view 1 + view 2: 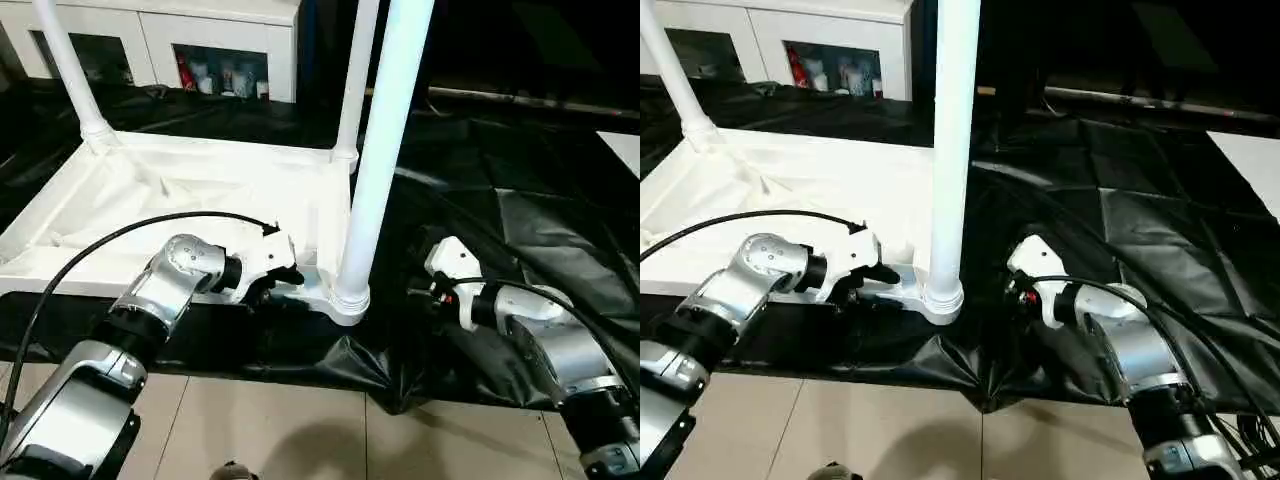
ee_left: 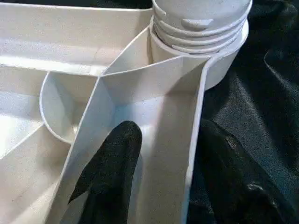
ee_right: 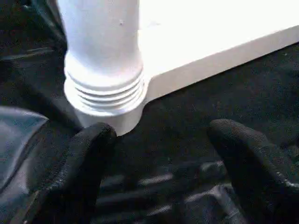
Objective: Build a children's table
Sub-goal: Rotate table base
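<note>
The children's table top [image 1: 200, 190] lies upside down on black plastic sheeting [image 1: 520, 210] spread over a raised work surface, ribbed underside up, so that its corner sockets open upward to take the legs. Three white tube legs stand in sockets: a far leg [image 1: 70, 70] at one far corner, a second far leg [image 1: 357, 75] at the other, and the near leg [image 1: 385, 150] rising from the near corner socket [image 1: 345, 295] between the two arms. The left gripper [image 1: 285, 285] reaches in just beside that socket; in the left wrist view its two black fingers [image 2: 114, 163] straddle the top's outer rim wall, one inside the ribbed channel and one outside against the sheeting, partly closed around the wall though whether they already pinch it cannot be told. That placement reads as bracing the top so the corner does not shift. The right gripper [image 1: 1018, 283] hangs near the base of the near leg, fingers [image 3: 88, 154] spread wide and clear of it with nothing between them, apparently placed to grasp the leg and seat it. A white glass-door cabinet [image 1: 160, 40] stands behind.
</note>
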Tool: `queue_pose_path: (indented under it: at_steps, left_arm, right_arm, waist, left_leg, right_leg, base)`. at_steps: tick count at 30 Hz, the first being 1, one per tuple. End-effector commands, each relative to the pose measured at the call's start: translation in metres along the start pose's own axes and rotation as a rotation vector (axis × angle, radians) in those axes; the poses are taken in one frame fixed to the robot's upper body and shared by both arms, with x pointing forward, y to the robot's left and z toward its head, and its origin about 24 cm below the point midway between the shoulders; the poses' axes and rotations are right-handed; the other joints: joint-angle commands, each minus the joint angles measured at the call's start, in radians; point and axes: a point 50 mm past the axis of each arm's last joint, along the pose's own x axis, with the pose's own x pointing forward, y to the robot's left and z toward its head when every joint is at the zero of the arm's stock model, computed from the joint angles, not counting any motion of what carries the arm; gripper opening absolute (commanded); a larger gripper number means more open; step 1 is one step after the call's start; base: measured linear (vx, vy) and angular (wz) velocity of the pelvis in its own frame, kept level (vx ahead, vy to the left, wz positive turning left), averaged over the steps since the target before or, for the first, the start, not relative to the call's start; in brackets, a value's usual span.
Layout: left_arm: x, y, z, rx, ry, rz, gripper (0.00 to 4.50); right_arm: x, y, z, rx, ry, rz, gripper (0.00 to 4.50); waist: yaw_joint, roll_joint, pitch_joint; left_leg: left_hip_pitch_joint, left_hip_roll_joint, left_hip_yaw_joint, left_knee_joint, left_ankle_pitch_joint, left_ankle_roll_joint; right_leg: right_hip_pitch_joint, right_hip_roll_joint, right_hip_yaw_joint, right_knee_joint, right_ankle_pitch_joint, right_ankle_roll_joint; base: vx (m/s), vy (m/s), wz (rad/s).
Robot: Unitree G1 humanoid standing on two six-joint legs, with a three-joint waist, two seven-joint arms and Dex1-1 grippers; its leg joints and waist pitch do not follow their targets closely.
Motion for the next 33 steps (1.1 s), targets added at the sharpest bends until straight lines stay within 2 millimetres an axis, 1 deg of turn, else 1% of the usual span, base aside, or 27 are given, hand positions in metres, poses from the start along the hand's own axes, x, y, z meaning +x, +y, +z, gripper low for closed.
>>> queue_pose_path:
  at_steps: [1, 2, 4, 5, 6, 8, 9, 10, 11, 12, 13, 15, 16, 17, 19, 20, 22, 23, 25, 26, 27, 28, 29, 30, 31, 33]
  left_arm:
    - [0.0, 0.001, -0.004, 0.0, 0.033, -0.007, 2.08]
    - [0.0, 0.001, -0.004, 0.0, 0.033, -0.007, 1.95]
    - [-0.001, 0.002, -0.006, -0.006, 0.039, -0.008, 1.82]
    - [-0.002, 0.002, -0.007, -0.007, 0.04, -0.008, 1.59]
    - [-0.002, 0.003, -0.008, -0.012, 0.046, -0.014, 1.54]
    - [-0.002, 0.003, -0.008, -0.013, 0.048, -0.018, 1.47]
    - [-0.003, 0.003, -0.009, -0.015, 0.056, -0.024, 1.32]
    - [-0.003, 0.003, -0.009, -0.018, 0.063, -0.03, 1.32]
    - [-0.004, 0.003, -0.011, -0.03, 0.075, -0.047, 1.17]
    - [-0.005, 0.003, -0.011, -0.034, 0.077, -0.052, 1.08]
    - [-0.005, 0.003, -0.011, -0.035, 0.078, -0.053, 1.08]
    - [-0.007, 0.003, -0.013, -0.049, 0.087, -0.069, 1.03]
    - [-0.007, 0.003, -0.013, -0.05, 0.089, -0.07, 0.82]
    - [-0.007, 0.003, -0.013, -0.051, 0.089, -0.07, 0.82]
    - [-0.008, 0.004, -0.014, -0.053, 0.092, -0.07, 0.67]
    - [-0.008, 0.004, -0.014, -0.055, 0.093, -0.07, 0.67]
    - [-0.008, 0.004, -0.015, -0.06, 0.097, -0.072, 0.51]
    - [-0.008, 0.004, -0.015, -0.067, 0.094, -0.069, 0.34]
    - [-0.009, 0.004, -0.015, -0.083, 0.088, -0.067, 0.28]
    - [-0.009, 0.004, -0.015, -0.086, 0.088, -0.067, 0.15]
    - [-0.008, 0.003, -0.016, -0.102, 0.086, -0.073, 0.15]
    - [-0.008, 0.003, -0.016, -0.105, 0.084, -0.077, 0.07]
    - [-0.007, 0.001, -0.016, -0.137, 0.068, -0.076, 0.07]
    - [-0.005, -0.001, -0.016, -0.159, 0.047, -0.079, 0.05]
    - [-0.004, -0.002, -0.015, -0.173, 0.033, -0.08, 0.02]
    - [0.0, -0.003, -0.013, -0.197, -0.01, -0.057, 0.02]
  right_arm:
    - [-0.004, -0.001, 0.004, -0.01, -0.001, 0.002, 3.85]
    - [-0.004, -0.001, 0.004, -0.01, -0.001, 0.002, 3.85]
    - [-0.004, 0.0, 0.004, -0.007, 0.003, 0.01, 3.85]
    - [-0.004, 0.001, 0.004, -0.007, 0.004, 0.011, 3.85]
    - [-0.005, 0.001, 0.004, -0.005, 0.006, 0.015, 3.85]
    - [-0.005, 0.001, 0.004, -0.004, 0.006, 0.016, 3.85]
    - [-0.005, 0.001, 0.004, -0.003, 0.006, 0.016, 3.85]
    - [-0.005, 0.001, 0.004, -0.002, 0.007, 0.016, 3.85]
    - [-0.005, 0.001, 0.004, -0.002, 0.007, 0.015, 3.85]
    - [-0.005, 0.001, 0.004, -0.002, 0.008, 0.014, 3.85]
    - [-0.005, 0.001, 0.004, -0.002, 0.008, 0.014, 3.85]
    - [-0.005, 0.001, 0.004, -0.001, 0.008, 0.011, 3.85]
    - [-0.005, 0.001, 0.004, -0.001, 0.008, 0.01, 3.85]
    - [-0.005, 0.001, 0.004, -0.002, 0.008, 0.01, 3.85]
    - [-0.005, 0.0, 0.004, -0.004, 0.009, 0.008, 3.85]
    - [-0.005, 0.0, 0.004, -0.004, 0.009, 0.007, 3.85]
    - [-0.005, 0.0, 0.003, -0.007, 0.01, 0.005, 3.85]
    - [-0.006, -0.001, 0.004, -0.007, 0.01, 0.004, 3.85]
    - [-0.006, -0.001, 0.004, -0.008, 0.009, 0.002, 3.85]
    - [-0.006, -0.001, 0.004, -0.008, 0.009, 0.002, 3.85]
    - [-0.005, -0.001, 0.004, -0.007, 0.008, 0.0, 3.85]
    - [-0.005, -0.001, 0.004, -0.007, 0.008, -0.001, 3.85]
    - [-0.005, -0.001, 0.004, 0.002, 0.0, -0.006, 3.85]
    - [-0.005, -0.001, 0.005, 0.009, -0.007, -0.008, 3.85]
    - [-0.005, -0.001, 0.005, 0.014, -0.012, -0.009, 3.85]
    - [-0.004, 0.001, 0.005, 0.016, -0.019, -0.006, 3.85]
  waist:
    - [0.006, 0.01, -0.07]
    - [0.007, 0.009, -0.069]
    - [0.008, 0.01, -0.069]
    - [0.007, 0.01, -0.068]
    - [0.008, 0.011, -0.067]
    - [0.008, 0.01, -0.067]
    - [0.008, 0.012, -0.067]
    - [0.008, 0.012, -0.067]
    - [0.008, 0.011, -0.067]
    - [0.008, 0.013, -0.068]
    - [0.007, 0.012, -0.067]
    - [0.007, 0.014, -0.068]
    - [0.008, 0.014, -0.069]
    - [0.008, 0.014, -0.069]
    - [0.007, 0.013, -0.069]
    - [0.007, 0.014, -0.07]
    - [0.006, 0.014, -0.068]
    - [0.006, 0.013, -0.067]
    - [0.006, 0.013, -0.067]
    - [0.006, 0.012, -0.066]
    - [0.005, 0.014, -0.067]
    - [0.004, 0.013, -0.067]
    - [0.003, 0.011, -0.068]
    - [0.003, 0.012, -0.068]
    - [0.001, 0.012, -0.069]
    - [-0.002, 0.011, -0.07]
  left_leg:
    - [0.007, 0.005, -0.002, -0.06, -0.169, 0.014]
    - [0.008, 0.004, -0.001, -0.059, -0.176, 0.014]
    - [0.008, 0.006, -0.001, -0.06, -0.178, 0.013]
    - [0.01, 0.005, -0.001, -0.061, -0.182, 0.012]
    - [0.008, 0.006, -0.002, -0.062, -0.188, 0.01]
    - [0.01, 0.006, -0.002, -0.062, -0.193, 0.008]
    - [0.011, 0.006, -0.002, -0.062, -0.199, 0.008]
    - [0.01, 0.006, -0.002, -0.062, -0.2, 0.007]
    - [0.01, 0.005, -0.002, -0.062, -0.197, 0.007]
    - [0.01, 0.006, -0.003, -0.063, -0.195, 0.006]
    - [0.009, 0.006, -0.003, -0.062, -0.194, 0.007]
    - [0.009, 0.007, -0.003, -0.062, -0.187, 0.008]
    - [0.009, 0.007, -0.003, -0.062, -0.186, 0.008]
    - [0.007, 0.006, -0.004, -0.062, -0.18, 0.009]
    - [0.008, 0.006, -0.003, -0.062, -0.178, 0.011]
    - [0.008, 0.007, -0.003, -0.062, -0.177, 0.013]
    - [0.008, 0.006, -0.003, -0.063, -0.182, 0.013]
    - [0.008, 0.006, -0.003, -0.062, -0.189, 0.012]
    - [0.008, 0.006, -0.002, -0.063, -0.191, 0.012]
    - [0.009, 0.006, -0.003, -0.063, -0.191, 0.012]
    - [0.009, 0.007, -0.003, -0.064, -0.187, 0.012]
    - [0.008, 0.007, -0.003, -0.064, -0.186, 0.013]
    - [0.007, 0.007, -0.003, -0.063, -0.179, 0.014]
    - [0.007, 0.007, -0.003, -0.063, -0.174, 0.014]
    - [0.006, 0.007, -0.003, -0.063, -0.161, 0.018]
    - [0.005, 0.007, -0.002, -0.061, -0.15, 0.027]
  right_leg:
    - [0.063, -0.084, 0.051, -0.095, -0.051, -0.183]
    - [0.062, -0.084, 0.052, -0.098, -0.071, -0.179]
    - [0.061, -0.086, 0.052, -0.1, -0.091, -0.176]
    - [0.059, -0.084, 0.051, -0.101, -0.102, -0.174]
    - [0.06, -0.087, 0.052, -0.102, -0.113, -0.174]
    - [0.059, -0.086, 0.051, -0.103, -0.124, -0.171]
    - [0.058, -0.087, 0.052, -0.106, -0.138, -0.171]
    - [0.059, -0.088, 0.052, -0.105, -0.138, -0.172]
    - [0.059, -0.086, 0.052, -0.106, -0.143, -0.169]
    - [0.059, -0.088, 0.052, -0.105, -0.143, -0.168]
    - [0.059, -0.087, 0.052, -0.106, -0.14, -0.169]
    - [0.059, -0.088, 0.052, -0.103, -0.117, -0.178]
    - [0.059, -0.087, 0.052, -0.102, -0.111, -0.181]
    - [0.061, -0.087, 0.051, -0.1, -0.092, -0.185]
    - [0.061, -0.086, 0.051, -0.1, -0.082, -0.189]
    - [0.061, -0.087, 0.051, -0.099, -0.075, -0.192]
    - [0.061, -0.086, 0.05, -0.1, -0.082, -0.192]
    - [0.061, -0.088, 0.051, -0.102, -0.097, -0.189]
    - [0.061, -0.089, 0.051, -0.104, -0.116, -0.186]
    - [0.06, -0.088, 0.051, -0.104, -0.126, -0.183]
    - [0.06, -0.09, 0.051, -0.104, -0.125, -0.184]
    - [0.06, -0.089, 0.051, -0.103, -0.12, -0.184]
    - [0.061, -0.088, 0.051, -0.101, -0.105, -0.187]
    - [0.062, -0.088, 0.052, -0.099, -0.094, -0.19]
    - [0.063, -0.087, 0.051, -0.096, -0.063, -0.199]
    - [0.064, -0.087, 0.05, -0.094, -0.034, -0.208]
  base:
    - [0.0, 0.0, 0.0]
    - [0.0, 0.0, 0.0]
    - [0.0, 0.0, 0.0]
    - [0.0, 0.0, 0.0]
    - [0.0, 0.0, 0.0]
    - [0.0, 0.0, 0.0]
    - [0.0, 0.0, 0.0]
    - [0.0, 0.0, 0.0]
    - [0.0, 0.0, 0.0]
    - [0.0, 0.0, 0.0]
    - [0.0, 0.0, 0.0]
    - [0.0, 0.0, 0.0]
    - [0.0, 0.0, 0.0]
    - [0.0, 0.0, 0.0]
    - [0.0, 0.0, 0.0]
    - [0.0, 0.0, 0.0]
    - [0.0, 0.0, 0.0]
    - [0.0, 0.0, 0.0]
    - [0.0, 0.0, 0.0]
    - [0.0, 0.0, 0.0]
    - [0.0, 0.0, 0.0]
    - [0.0, 0.0, 0.0]
    - [0.0, 0.0, 0.0]
    - [0.0, 0.0, 0.0]
    - [0.0, 0.0, 0.0]
    - [0.0, 0.0, 0.0]
